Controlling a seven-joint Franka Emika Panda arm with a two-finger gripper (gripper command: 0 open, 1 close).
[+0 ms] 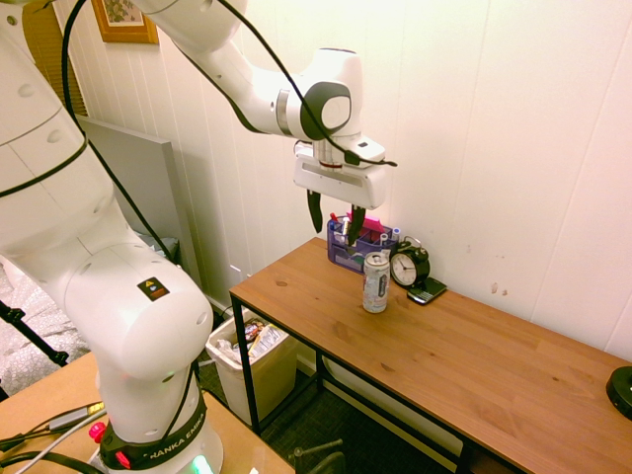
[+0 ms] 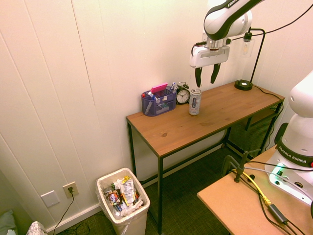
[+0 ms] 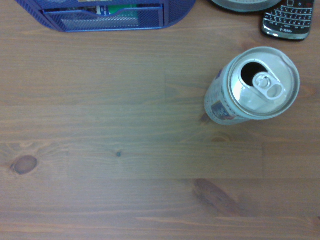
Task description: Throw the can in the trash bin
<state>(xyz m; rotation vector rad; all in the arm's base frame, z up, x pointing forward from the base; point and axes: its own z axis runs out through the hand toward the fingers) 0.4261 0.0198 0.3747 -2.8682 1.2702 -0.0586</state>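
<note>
The can [image 1: 376,281] [image 2: 194,102], slim and silver-white with dark print, stands upright on the wooden table [image 1: 474,365] [image 2: 215,115] in front of the black alarm clock [image 1: 408,265]. The wrist view looks down on the can [image 3: 260,85] and its opened top. My gripper [image 1: 336,218] [image 2: 206,76] hangs open in the air well above the table, up and a little to the side of the can, holding nothing. The trash bin [image 1: 252,367] [image 2: 123,201], beige-white and full of crumpled wrappers, sits on the floor beside the table's end.
A blue mesh desk organizer [image 1: 352,243] [image 2: 159,102] [image 3: 107,15] with pens stands against the wall behind the can. A black phone [image 1: 427,290] [image 3: 291,19] lies next to the clock. A black lamp base [image 2: 243,84] rests at the table's far end.
</note>
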